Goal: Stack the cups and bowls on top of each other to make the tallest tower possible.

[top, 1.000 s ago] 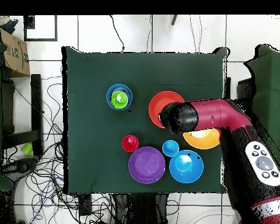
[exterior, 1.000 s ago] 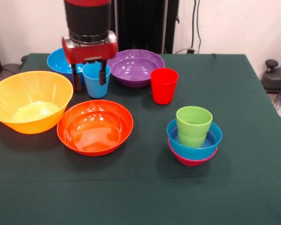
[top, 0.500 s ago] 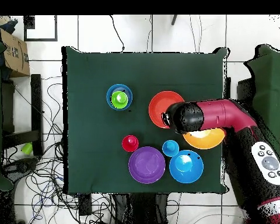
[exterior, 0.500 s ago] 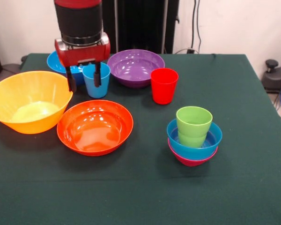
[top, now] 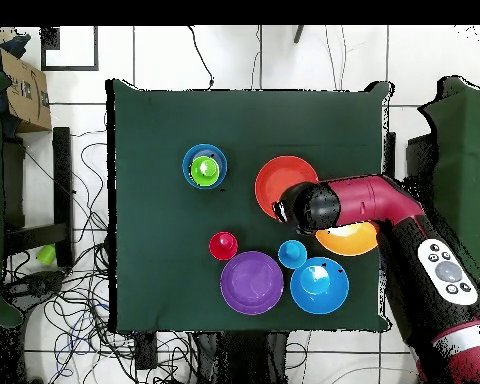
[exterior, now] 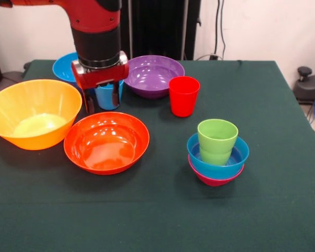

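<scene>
Six bowls and three cups sit on the dark green table (exterior: pixel 283 105). Going left to right in the front view, the very large yellow-orange bowl (exterior: pixel 34 113) stands at the left edge, upright and empty. Behind it, partly hidden by the arm, is the large blue bowl (exterior: pixel 65 65). The red-orange bowl (exterior: pixel 106 142) lies just beside the yellow-orange one, nearer the camera, their rims close or touching.

The gripper (exterior: pixel 101 100) hangs from the red and black arm above the gap between these bowls, its two dark fingers (exterior: pixel 89 102) spread apart. One finger hangs by the far rim of the red-orange bowl; the other crosses the front of the light blue cup (exterior: pixel 106 95). Whether either finger touches the cup cannot be told. The cup stands upright on the cloth, its top hidden behind the gripper's red body.

Next comes the purple bowl (exterior: pixel 152 75), upright at the back, and just to its right the red cup (exterior: pixel 184 95), standing alone.

Farther right and nearer the camera is the tower (exterior: pixel 217 152): the small magenta bowl (exterior: pixel 215 180) at the bottom, the small blue bowl (exterior: pixel 228 163) nested in it, and the lime green cup (exterior: pixel 217 139) upright inside that. It stands well apart from the other ware.
</scene>
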### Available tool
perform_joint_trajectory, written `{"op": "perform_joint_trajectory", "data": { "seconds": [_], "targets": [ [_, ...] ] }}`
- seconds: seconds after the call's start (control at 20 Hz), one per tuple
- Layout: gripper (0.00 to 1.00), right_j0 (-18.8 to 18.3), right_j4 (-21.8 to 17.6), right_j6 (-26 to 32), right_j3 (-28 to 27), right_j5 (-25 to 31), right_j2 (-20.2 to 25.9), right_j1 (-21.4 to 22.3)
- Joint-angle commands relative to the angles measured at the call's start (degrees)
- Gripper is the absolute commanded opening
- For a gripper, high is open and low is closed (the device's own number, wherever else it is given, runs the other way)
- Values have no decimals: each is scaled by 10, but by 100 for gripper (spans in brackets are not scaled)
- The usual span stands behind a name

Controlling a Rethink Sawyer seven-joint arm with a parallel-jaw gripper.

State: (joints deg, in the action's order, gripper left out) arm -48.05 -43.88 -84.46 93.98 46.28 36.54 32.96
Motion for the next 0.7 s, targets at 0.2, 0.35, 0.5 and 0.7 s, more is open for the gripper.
{"op": "perform_joint_trajectory", "data": {
  "seconds": [0.2,0.35,0.5,0.7],
  "targets": [
    [100,-26,-56,230,9,24,34,-33],
    [100,-31,-52,235,15,32,40,-22],
    [100,-31,-37,215,45,35,46,4],
    [100,-30,-23,202,67,39,55,24]
  ]
}}
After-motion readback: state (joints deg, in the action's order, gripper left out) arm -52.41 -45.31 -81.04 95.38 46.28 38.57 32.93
